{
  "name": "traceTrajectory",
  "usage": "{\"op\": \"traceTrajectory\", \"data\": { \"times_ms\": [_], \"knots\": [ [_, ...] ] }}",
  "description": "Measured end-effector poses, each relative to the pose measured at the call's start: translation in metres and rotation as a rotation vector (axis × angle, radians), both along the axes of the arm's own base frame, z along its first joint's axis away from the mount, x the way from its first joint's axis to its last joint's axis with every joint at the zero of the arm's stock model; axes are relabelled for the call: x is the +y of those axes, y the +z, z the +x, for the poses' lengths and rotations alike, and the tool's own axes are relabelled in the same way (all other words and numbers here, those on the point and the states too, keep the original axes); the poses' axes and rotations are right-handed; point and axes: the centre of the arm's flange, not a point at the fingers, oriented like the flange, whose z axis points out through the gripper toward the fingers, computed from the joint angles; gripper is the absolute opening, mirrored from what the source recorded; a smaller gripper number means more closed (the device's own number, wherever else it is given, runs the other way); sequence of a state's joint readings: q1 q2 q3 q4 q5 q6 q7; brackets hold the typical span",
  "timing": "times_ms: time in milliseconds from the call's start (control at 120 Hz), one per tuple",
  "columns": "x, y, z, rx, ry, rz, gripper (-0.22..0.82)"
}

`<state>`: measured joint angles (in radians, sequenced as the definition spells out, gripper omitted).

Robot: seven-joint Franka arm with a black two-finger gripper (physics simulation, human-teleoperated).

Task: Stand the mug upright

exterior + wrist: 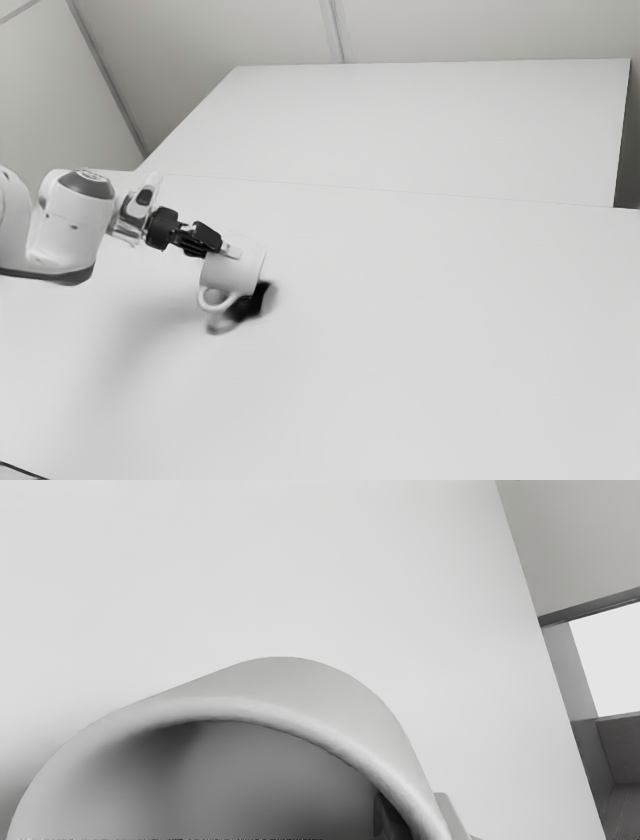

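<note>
The gripper [229,248] reaches in from the exterior view's left and is shut on the wall of the white mug [236,272] near its rim. The mug is tipped nearly on its side, its handle [215,301] low on the side toward the exterior view's left. In the wrist view, the mug [300,685] turns its open mouth to the camera. There the gripper [417,816] has one dark finger inside the mouth and the other against the outer wall. Whether the base touches the table cannot be told.
The white table [430,320] stretches around the mug, with a dark patch and a faint handle-shaped mark just below it. Another white surface [430,120] lies farther back. A dark cable [22,471] crosses the near corner at the exterior view's left.
</note>
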<state>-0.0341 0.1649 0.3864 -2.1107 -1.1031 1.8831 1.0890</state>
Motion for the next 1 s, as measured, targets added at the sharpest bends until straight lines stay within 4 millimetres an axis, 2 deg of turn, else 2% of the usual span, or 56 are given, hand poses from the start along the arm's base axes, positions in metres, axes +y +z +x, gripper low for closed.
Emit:
{"op": "traceTrajectory", "data": {
  "times_ms": [117, 208, 350, 500, 650, 808, 1000],
  "knots": [
    [-0.014, 0.029, 0.014, -0.06, -0.063, 0.087, -0.13],
    [-0.037, 0.052, 0.027, -0.08, -0.176, 0.23, -0.13],
    [-0.074, 0.067, 0.037, -0.042, -0.358, 0.477, -0.13],
    [-0.109, 0.068, 0.031, 0.017, -0.486, 0.699, -0.13],
    [-0.133, 0.049, 0.009, 0.04, -0.528, 0.857, -0.13],
    [-0.138, 0.036, 0.001, 0.034, -0.51, 0.963, -0.13],
    [-0.131, 0.021, -0.003, 0.038, -0.431, 0.998, -0.14]
  ]
}}
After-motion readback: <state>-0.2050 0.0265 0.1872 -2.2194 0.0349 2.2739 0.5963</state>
